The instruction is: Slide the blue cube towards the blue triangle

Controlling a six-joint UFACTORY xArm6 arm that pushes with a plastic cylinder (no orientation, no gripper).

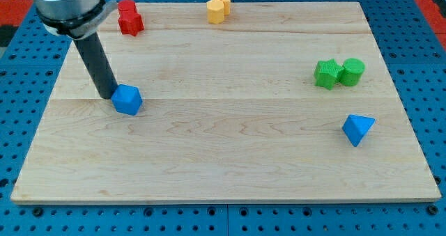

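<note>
The blue cube (127, 99) sits at the frame's left-centre, with my tip (107, 95) apparently touching its left face, placed to drive it rightward. The blue triangle (357, 129) waits far off at lower right; the rod has no fingers to report.

No readable text, labels, brands, numbers or signs anywhere in view. Wooden board (230, 159): plain grain only, no markings. Blue perforated table (418, 215): holes only, no print. Coloured blocks: bare faces, no lettering. Arm housing (63, 3) at view's top left: no legible marking.
</note>
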